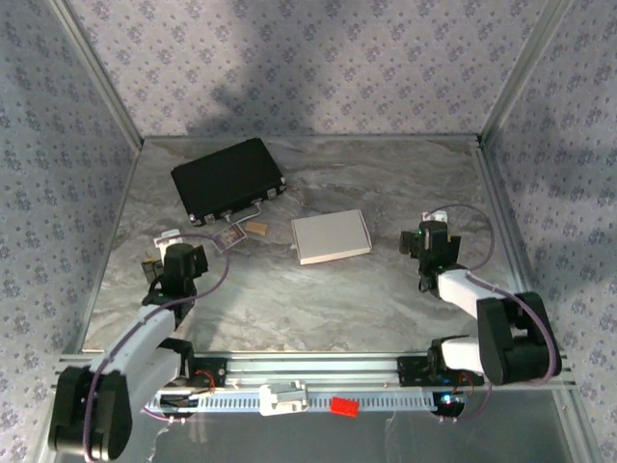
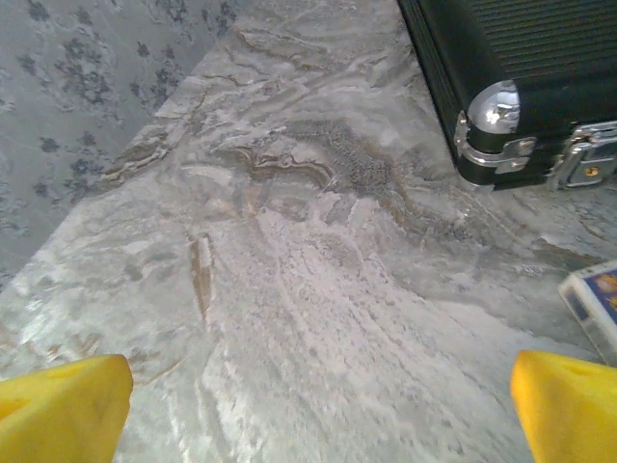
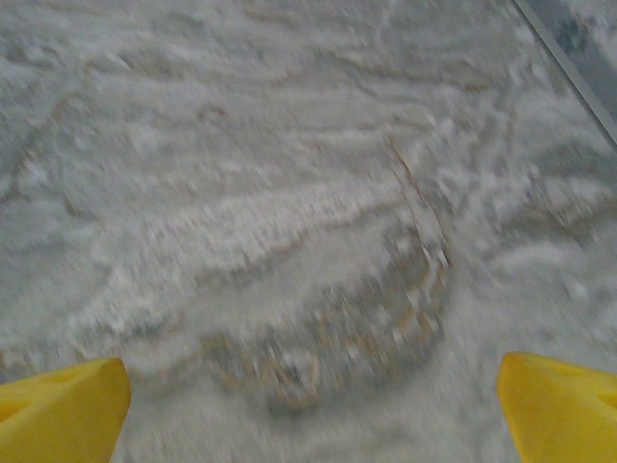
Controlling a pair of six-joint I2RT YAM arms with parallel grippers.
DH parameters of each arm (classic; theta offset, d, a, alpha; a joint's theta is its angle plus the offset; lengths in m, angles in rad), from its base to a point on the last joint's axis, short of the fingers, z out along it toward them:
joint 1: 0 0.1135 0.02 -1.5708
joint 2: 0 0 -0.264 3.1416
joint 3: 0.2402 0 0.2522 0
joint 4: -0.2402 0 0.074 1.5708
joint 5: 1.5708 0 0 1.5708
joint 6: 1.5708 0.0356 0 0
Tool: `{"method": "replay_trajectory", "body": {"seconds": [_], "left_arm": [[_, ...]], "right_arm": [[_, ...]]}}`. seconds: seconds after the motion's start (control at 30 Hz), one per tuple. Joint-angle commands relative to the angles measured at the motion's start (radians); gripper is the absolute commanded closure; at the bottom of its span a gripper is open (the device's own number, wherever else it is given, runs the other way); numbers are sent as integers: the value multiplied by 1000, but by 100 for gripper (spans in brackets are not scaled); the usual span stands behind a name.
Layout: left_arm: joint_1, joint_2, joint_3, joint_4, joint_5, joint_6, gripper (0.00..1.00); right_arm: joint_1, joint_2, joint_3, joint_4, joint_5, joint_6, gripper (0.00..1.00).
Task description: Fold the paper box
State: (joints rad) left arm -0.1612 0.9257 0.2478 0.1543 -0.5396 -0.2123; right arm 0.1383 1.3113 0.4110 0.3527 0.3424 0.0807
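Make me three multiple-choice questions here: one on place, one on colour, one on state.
1. Relative to the case, the box lies: A on top; B to its right, nearer the arms; C to its left.
2. The fingertips are: A yellow; B red; C black.
3. The left gripper and right gripper are: A both shut; B both open; C holding the box.
Answers: B, the top view shows it right of the case, apart. A, both wrist views show yellow tips. B, the tips stand wide with nothing between them.
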Motion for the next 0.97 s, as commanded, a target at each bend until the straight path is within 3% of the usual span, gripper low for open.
{"method": "replay_trajectory", "body": {"seconds": [0.0,0.1,0.23,0.3,0.37,0.4,0.43,0.5,0.57,0.6,0.67,0.93], "left_arm": [[54,112,5,327,137,80,0],[97,242,21,494,272,112,0],[135,393,73,622,352,180,0],[157,507,61,762,405,176,0],[157,629,31,965,437,192,0],[157,632,47,927,422,188,0],[159,587,88,760,400,169,0],[163,629,129,770,385,166,0],[162,603,160,661,385,159,0],[163,622,141,731,383,161,0],[163,603,155,668,383,157,0],[163,608,152,681,380,159,0]], "right_arm": [[-31,78,60,182,-91,-119,1],[-73,96,32,277,-158,-163,1],[-165,139,-21,401,-210,-74,1],[-178,207,-37,491,-243,-71,1],[-154,206,-19,449,-222,-96,1],[-149,211,-27,479,-213,-98,1],[-146,203,-24,459,-207,-99,1],[-149,203,-25,459,-216,-98,1],[-151,207,-22,461,-219,-96,1],[-152,206,-21,459,-222,-97,1],[-152,206,-22,459,-222,-98,1],[-148,206,-27,469,-218,-102,1]]}}
